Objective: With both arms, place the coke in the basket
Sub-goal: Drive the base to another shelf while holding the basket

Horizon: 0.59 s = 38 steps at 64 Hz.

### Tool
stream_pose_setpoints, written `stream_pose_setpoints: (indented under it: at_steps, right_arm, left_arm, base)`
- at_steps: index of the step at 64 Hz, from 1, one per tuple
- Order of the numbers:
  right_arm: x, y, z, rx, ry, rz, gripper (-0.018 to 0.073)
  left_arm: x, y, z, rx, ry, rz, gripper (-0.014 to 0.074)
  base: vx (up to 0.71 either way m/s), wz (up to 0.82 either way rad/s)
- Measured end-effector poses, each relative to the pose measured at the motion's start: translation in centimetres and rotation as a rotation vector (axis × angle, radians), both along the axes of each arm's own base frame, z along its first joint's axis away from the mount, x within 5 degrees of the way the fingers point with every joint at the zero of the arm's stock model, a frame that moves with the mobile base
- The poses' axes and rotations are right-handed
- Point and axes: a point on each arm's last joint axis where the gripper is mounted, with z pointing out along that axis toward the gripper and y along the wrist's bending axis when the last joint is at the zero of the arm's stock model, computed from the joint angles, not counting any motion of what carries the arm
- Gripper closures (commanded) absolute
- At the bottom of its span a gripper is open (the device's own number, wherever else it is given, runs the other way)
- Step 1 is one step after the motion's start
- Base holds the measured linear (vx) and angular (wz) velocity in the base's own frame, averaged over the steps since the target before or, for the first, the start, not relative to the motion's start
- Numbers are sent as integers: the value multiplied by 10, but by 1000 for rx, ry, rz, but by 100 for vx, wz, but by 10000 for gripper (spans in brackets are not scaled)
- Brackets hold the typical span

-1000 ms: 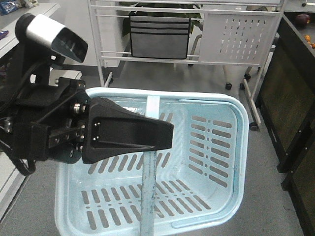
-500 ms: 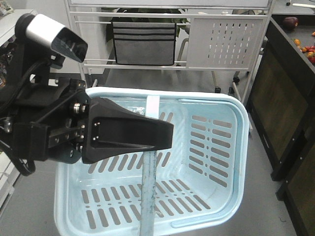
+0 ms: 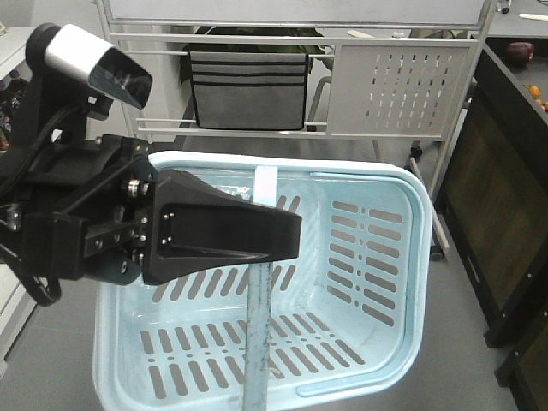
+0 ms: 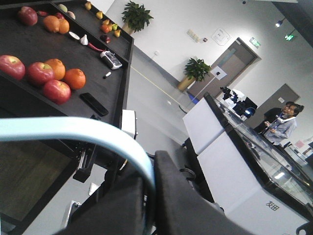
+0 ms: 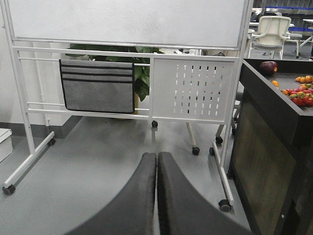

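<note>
Grey floor [image 3: 467, 342], office-type room. In the front view, going left to right, a silver-grey camera module [image 3: 94, 64] sits on top of the black left gripper [image 3: 291, 235]. The gripper is a matte wedge with small screws in its side, and it hangs over the basket [image 3: 424, 214].

The basket fills the lower middle of that view. It's smooth light blue plastic with a rounded rim and long slots in the walls and bottom. Can't tell if it's resting on anything. Its flat handle [image 3: 259, 342] runs straight down the middle, passing under the wedge.

Behind it there's a white tube-frame stand [image 3: 330, 86] carrying a grey fabric pocket organizer [image 3: 248, 90] with dark trim. Next comes a white perforated panel [image 3: 402, 81], then dark shelving [image 3: 505, 188] on the far right.

The left wrist view shows what the front one doesn't. The pale blue handle bar curves in and goes right between the two black fingers, so the left gripper is clamped on it. That view also has:
- red apples [image 4: 41, 73], oranges [image 4: 66, 73] and a flat black slab [image 4: 94, 104] on a dark shelf
- potted plants [image 4: 136, 14]
- a white counter [image 4: 230, 166] with small printed characters I can't read
- a green sign [image 4: 291, 35] up high, also unreadable
- a person [image 4: 283, 125] far right

In the right wrist view, the right gripper [image 5: 156, 155] has its rounded black fingers pressed flat together, gripping nothing, and it points at the stand. Only this view catches the office chair [image 5: 271, 29].
</note>
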Motion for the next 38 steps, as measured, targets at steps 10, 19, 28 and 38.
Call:
stream_pose_setpoints:
  at_steps: [10, 19, 28, 38]
  right_arm:
    - [0, 0, 0, 0, 0, 0, 564]
    - [0, 0, 0, 0, 0, 0, 564]
    - [0, 0, 0, 0, 0, 0, 564]
    - [0, 0, 0, 0, 0, 0, 564]
  left_arm:
    - [0, 0, 0, 0, 0, 0, 603]
    - [0, 0, 0, 0, 0, 0, 603]
    - [0, 0, 0, 0, 0, 0, 603]
    - [0, 0, 0, 0, 0, 0, 603]
  base:
    - [26, 0]
    - [28, 0]
    - [29, 1]
    - [30, 3]
